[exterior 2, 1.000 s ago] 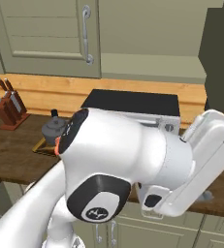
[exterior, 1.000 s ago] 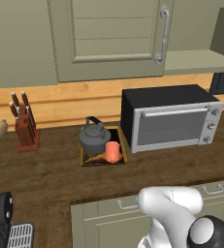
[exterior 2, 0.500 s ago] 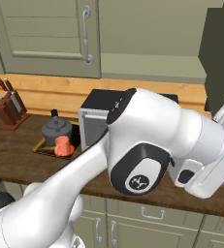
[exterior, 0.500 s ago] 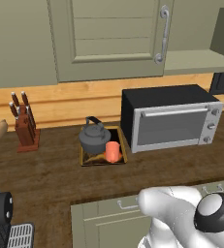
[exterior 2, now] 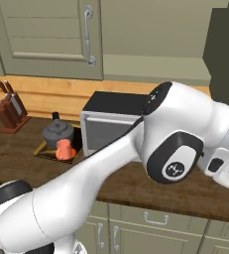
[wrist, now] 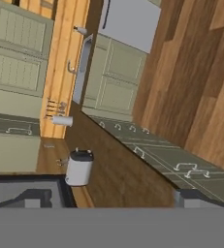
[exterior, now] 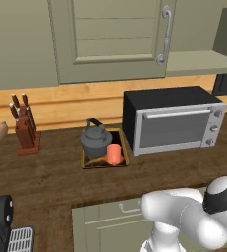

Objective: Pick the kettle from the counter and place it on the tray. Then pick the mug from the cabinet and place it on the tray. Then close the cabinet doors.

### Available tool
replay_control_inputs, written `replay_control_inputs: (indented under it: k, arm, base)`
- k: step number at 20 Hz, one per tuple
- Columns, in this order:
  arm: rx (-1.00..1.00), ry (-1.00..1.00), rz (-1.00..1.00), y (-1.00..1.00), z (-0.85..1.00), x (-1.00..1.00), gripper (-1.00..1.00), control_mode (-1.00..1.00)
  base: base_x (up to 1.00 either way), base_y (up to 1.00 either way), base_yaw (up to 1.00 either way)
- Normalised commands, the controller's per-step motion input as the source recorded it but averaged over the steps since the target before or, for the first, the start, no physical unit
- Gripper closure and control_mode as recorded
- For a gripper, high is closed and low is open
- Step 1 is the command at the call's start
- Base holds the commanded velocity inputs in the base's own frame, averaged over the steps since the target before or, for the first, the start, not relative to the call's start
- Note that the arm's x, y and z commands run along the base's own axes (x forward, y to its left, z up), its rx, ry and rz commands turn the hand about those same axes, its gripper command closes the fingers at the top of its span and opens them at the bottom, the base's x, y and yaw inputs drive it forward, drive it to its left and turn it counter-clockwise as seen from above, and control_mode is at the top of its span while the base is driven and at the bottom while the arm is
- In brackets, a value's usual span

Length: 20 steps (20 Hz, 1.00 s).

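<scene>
Kitchen scene late in the task. The kettle (exterior: pixel 95 141) sits on the tray (exterior: pixel 123 156), with the mug (exterior: pixel 114 153) just beside it on the same tray, at the side nearer the front edge of the surface (exterior: pixel 56 177). The tray lies at the back of the surface, between the knife block (exterior: pixel 25 129) toward the left end and the toaster oven (exterior: pixel 173 118), which stands just beside the tray's right rim. Both placing steps therefore appear done. The cabinet door (exterior: pixel 115 39) above, with its curved grey handle (exterior: pixel 165 34), lies flat and flush with the cabinet front, so closing looks finished for this door; the second door is not clearly shown, and its state cannot be judged.

Arm pose: the white arm (exterior 2: pixel 136 163) is folded and swung away to the right, its elbow high in front of the toaster oven in the right base view, and it is well apart from the tray. The hand view is strongly rolled, looking along a run of sage-green drawer fronts (wrist: pixel 118 82) and wood flooring. The gripper (wrist: pixel 118 198) has its fingertips spread wide at the lower edge of that view, with nothing between them.
</scene>
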Motion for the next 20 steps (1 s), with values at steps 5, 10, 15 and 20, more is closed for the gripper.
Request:
replay_control_inputs:
  k: [5,10,15,20]
  arm:
    - [-0.01,0.10,0.10,-0.32,0.00,0.42,-1.00,-1.00]
    - [-0.08,0.10,0.16,-0.12,0.00,0.30,-1.00,-1.00]
    - [-0.14,0.18,0.18,0.26,-0.02,0.40,-1.00,-1.00]
    - [-0.13,0.15,0.21,0.40,0.00,0.51,-1.00,-1.00]
  base:
    - [0.00,0.00,0.00]
    - [0.00,0.00,0.00]
    - [0.00,0.00,0.00]
    - [0.00,0.00,0.00]
